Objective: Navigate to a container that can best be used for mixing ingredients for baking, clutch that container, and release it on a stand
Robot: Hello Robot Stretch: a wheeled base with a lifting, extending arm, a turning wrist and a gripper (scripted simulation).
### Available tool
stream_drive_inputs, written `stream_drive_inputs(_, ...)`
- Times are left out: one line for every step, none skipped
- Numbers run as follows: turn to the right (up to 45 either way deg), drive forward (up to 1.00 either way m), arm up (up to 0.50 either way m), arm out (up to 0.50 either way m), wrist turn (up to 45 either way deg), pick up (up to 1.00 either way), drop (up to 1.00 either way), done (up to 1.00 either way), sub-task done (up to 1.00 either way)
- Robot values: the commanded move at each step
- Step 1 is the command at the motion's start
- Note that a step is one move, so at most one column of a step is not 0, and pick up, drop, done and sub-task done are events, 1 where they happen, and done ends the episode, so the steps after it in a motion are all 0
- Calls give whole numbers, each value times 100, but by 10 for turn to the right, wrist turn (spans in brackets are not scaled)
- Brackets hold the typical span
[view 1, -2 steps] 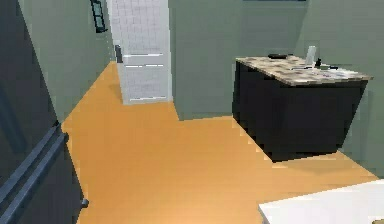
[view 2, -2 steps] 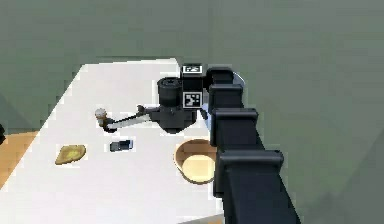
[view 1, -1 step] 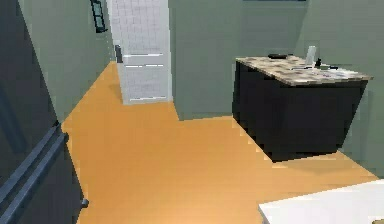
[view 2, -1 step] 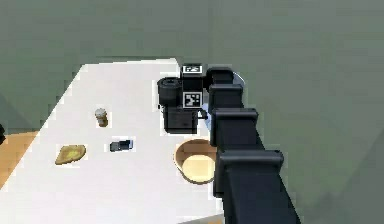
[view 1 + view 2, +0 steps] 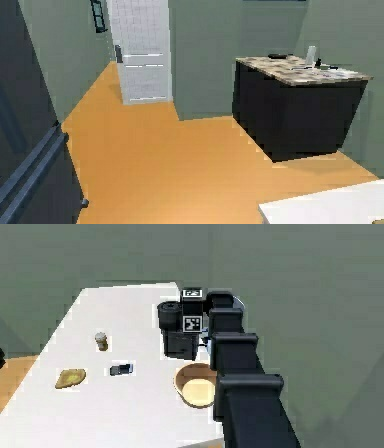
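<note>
Bowl on white table, near gripper, beside arm; gripper's load unclear.

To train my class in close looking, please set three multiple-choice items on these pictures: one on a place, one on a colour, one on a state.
1. Where is the bowl? A on a shelf; B on the white table, near the arm; C on a chair.
2. What colour is the floor? A grey; B blue; C orange.
3. How does the bowl stand? A mouth up; B upside down; C on its side.
Key: 1 B, it rests on the tabletop next to the arm; 2 C, the forward view shows it orange; 3 A, its hollow faces upward.
</note>
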Motion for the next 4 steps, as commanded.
stream_drive_inputs(0, 0, -28, 0, 0, 0, 0, 0, 0)
stream_drive_inputs(0, 0, 0, 0, 0, 100, 0, 0, 0)
stream_drive_inputs(0, 0, 10, 0, 0, 0, 0, 0, 0)
stream_drive_inputs(0, 0, 18, 0, 0, 0, 0, 0, 0)
